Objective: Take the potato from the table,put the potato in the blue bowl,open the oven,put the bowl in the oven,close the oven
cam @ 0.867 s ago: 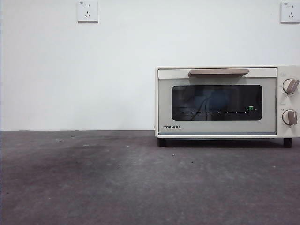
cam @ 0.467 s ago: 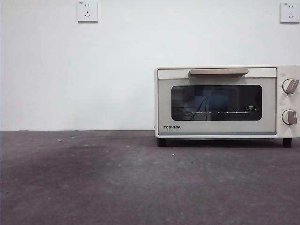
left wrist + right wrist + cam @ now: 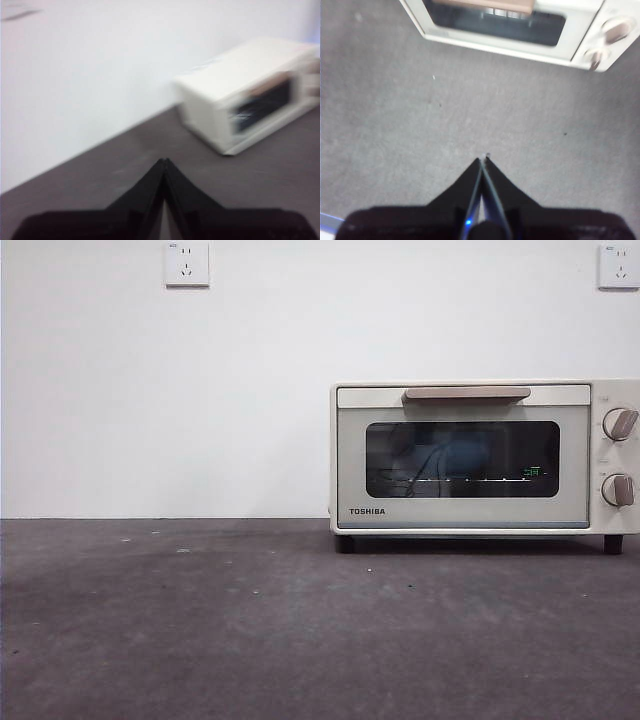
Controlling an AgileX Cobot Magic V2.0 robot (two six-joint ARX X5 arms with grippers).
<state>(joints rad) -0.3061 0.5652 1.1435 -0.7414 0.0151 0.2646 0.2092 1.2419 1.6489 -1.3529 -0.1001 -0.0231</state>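
The cream-white oven (image 3: 460, 515) stands at the right back of the table (image 3: 250, 620) with its dark glass door shut and the beige handle (image 3: 466, 394) up. Behind the glass a dim bluish rounded shape, apparently the blue bowl (image 3: 468, 452), rests on the rack. The potato is hidden. My left gripper (image 3: 164, 162) is shut and empty, held high to the left of the oven (image 3: 235, 95). Over bare table in front of the oven (image 3: 520, 25), my right gripper (image 3: 483, 160) is also shut and empty. Neither arm shows in the front view.
Two knobs (image 3: 620, 424) (image 3: 618, 490) sit on the oven's right side. A white wall with two sockets (image 3: 187, 264) (image 3: 618, 266) rises behind the table. Dark grey tabletop stretches left of and in front of the oven.
The oven stays shut and in place. Only the faint shapes in its door glass shift slightly.
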